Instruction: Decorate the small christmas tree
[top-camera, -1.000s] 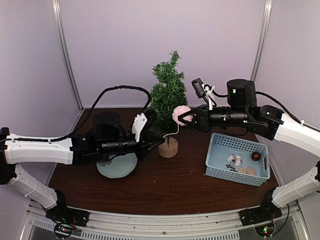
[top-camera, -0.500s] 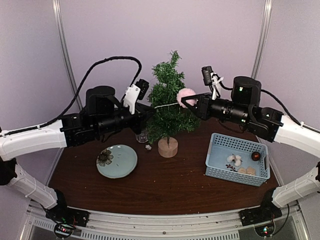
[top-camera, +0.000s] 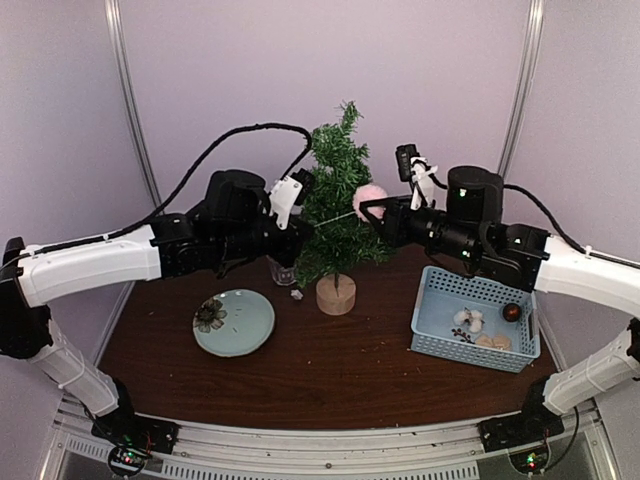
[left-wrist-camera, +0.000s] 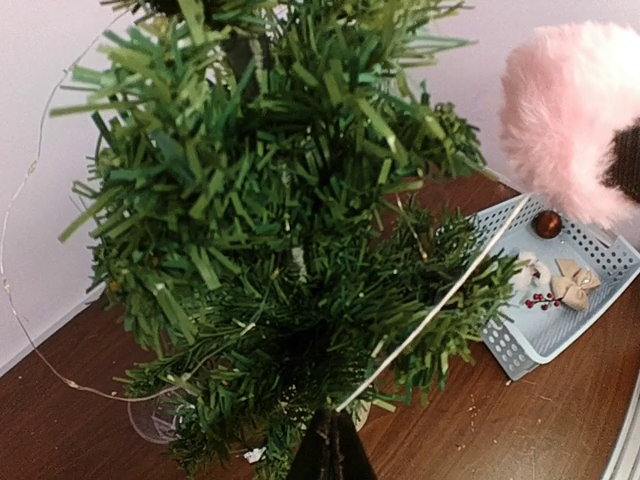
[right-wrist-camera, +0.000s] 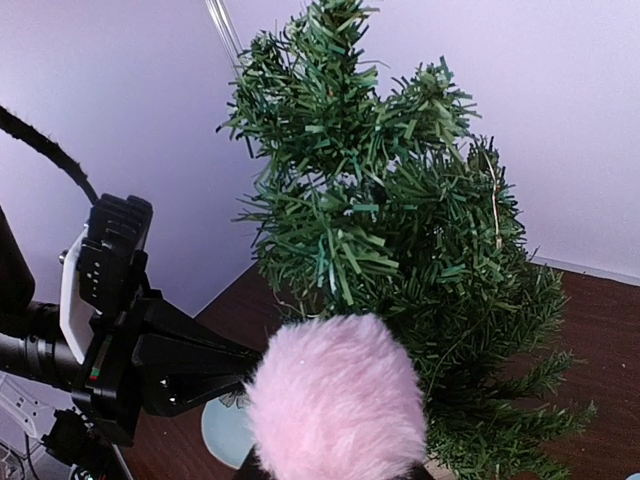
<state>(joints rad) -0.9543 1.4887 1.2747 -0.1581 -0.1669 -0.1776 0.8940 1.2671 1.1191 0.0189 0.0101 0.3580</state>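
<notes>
The small christmas tree (top-camera: 335, 205) stands on its round wood stump (top-camera: 336, 294) at the middle back of the table. My right gripper (top-camera: 366, 209) is shut on a fluffy pink pompom (top-camera: 371, 197) and holds it against the tree's right side, about mid-height. A white string (left-wrist-camera: 440, 300) runs from the pompom across the branches to my left gripper (top-camera: 300, 222), which is shut on the string's end at the tree's left side. In the right wrist view the pompom (right-wrist-camera: 338, 406) fills the lower middle and hides the fingertips. The left gripper (left-wrist-camera: 331, 440) shows as closed dark tips.
A blue basket (top-camera: 430, 322) with small ornaments sits at the right. A pale green plate (top-camera: 240, 325) with a flower lies at the left front. A drinking glass (top-camera: 283, 272) stands left of the stump. A thin wire (left-wrist-camera: 20, 300) hangs off the tree.
My left arm rose slightly at the tree's left side, holding the string end. My right gripper lifted the pompom slightly and stays by the tree.
</notes>
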